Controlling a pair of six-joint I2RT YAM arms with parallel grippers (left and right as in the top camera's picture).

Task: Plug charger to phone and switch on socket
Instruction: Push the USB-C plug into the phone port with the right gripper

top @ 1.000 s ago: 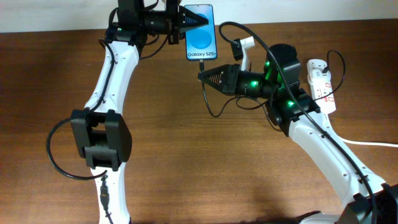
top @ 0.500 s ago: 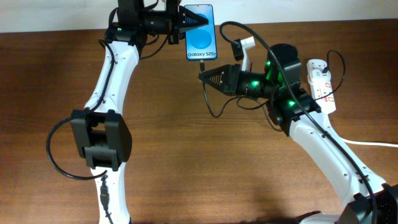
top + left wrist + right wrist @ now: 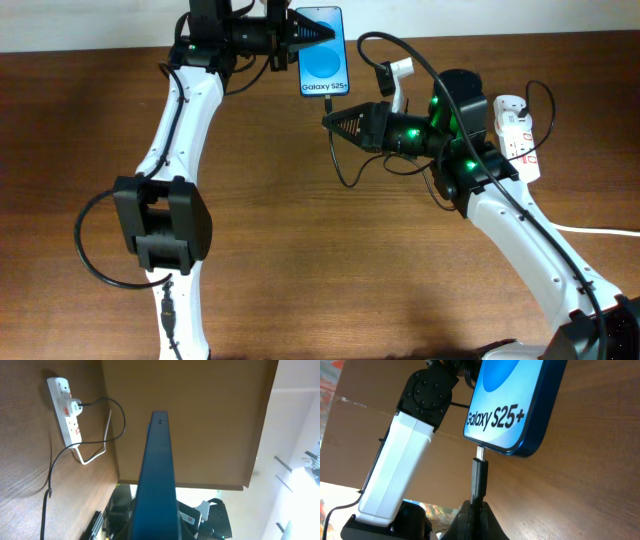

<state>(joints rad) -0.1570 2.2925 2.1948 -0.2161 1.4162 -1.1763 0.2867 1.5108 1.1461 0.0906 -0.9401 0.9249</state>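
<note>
The phone [image 3: 323,52] has a blue screen reading "Galaxy S25+". My left gripper [image 3: 303,34] is shut on it and holds it at the table's far edge; the left wrist view shows its thin edge [image 3: 159,475]. My right gripper [image 3: 330,122] is shut on the charger's plug [image 3: 479,476], just below the phone's bottom edge [image 3: 512,415]. The metal tip touches the port area; whether it is seated cannot be told. The thin black cable [image 3: 345,170] loops on the table. The white socket strip [image 3: 517,135] lies at the right.
My right wrist camera on its white mount [image 3: 397,72] sits near the phone with a black cable arching over it. The strip's thick white cord [image 3: 600,231] runs off to the right. The strip also shows in the left wrist view [image 3: 65,410] with a plug in it.
My right gripper with the plug has crept slightly right. The left arm and phone have not moved.
</note>
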